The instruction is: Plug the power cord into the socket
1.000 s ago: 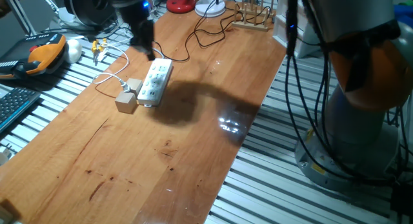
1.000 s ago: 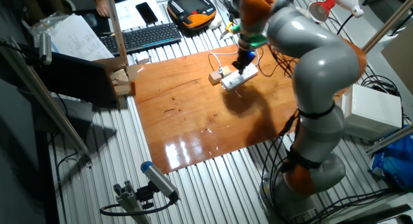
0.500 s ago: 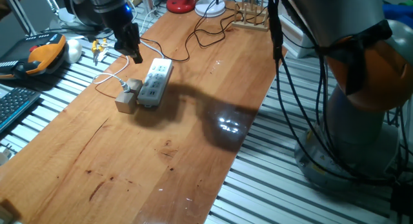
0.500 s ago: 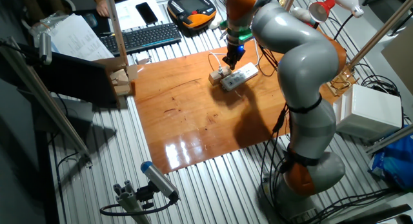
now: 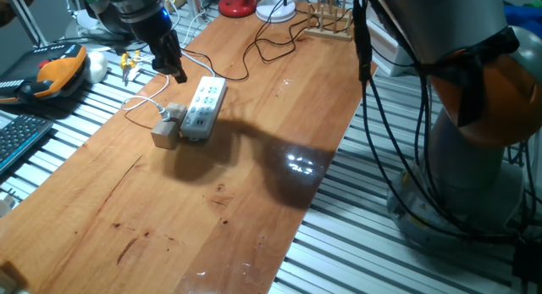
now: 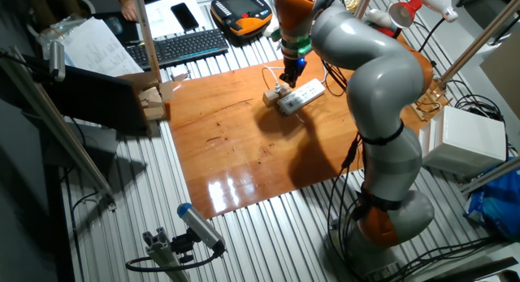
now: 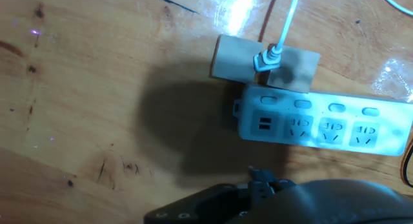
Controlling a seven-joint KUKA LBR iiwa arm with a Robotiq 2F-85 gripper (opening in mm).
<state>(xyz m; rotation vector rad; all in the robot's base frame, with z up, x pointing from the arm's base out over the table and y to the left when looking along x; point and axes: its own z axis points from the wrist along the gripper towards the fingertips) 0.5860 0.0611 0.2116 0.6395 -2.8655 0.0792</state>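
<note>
The socket [image 5: 203, 108] is a long white power strip lying on the wooden table, also seen in the other fixed view [image 6: 302, 94] and the hand view [image 7: 324, 125]. The power cord [image 5: 141, 102] loops white at the table's left edge. Its small plug [image 7: 265, 59] rests on top of two tan blocks [image 7: 261, 61] that butt against the strip's near end. My gripper [image 5: 177, 73] hangs above the table just behind the blocks and left of the strip, touching nothing. Its fingers are dark and too small to separate. In the hand view only the dark housing [image 7: 271, 198] shows.
A thin black cable [image 5: 258, 48] snakes from the strip toward the back of the table, where a wooden rack [image 5: 332, 23] and a red lamp base [image 5: 238, 4] stand. An orange pendant [image 5: 59, 69] and a keyboard [image 6: 188, 45] lie off the table's left side.
The gripper has swung left, from above the strip's far end to a spot behind the tan blocks and the plug. Strip, blocks and cord have stayed put.
</note>
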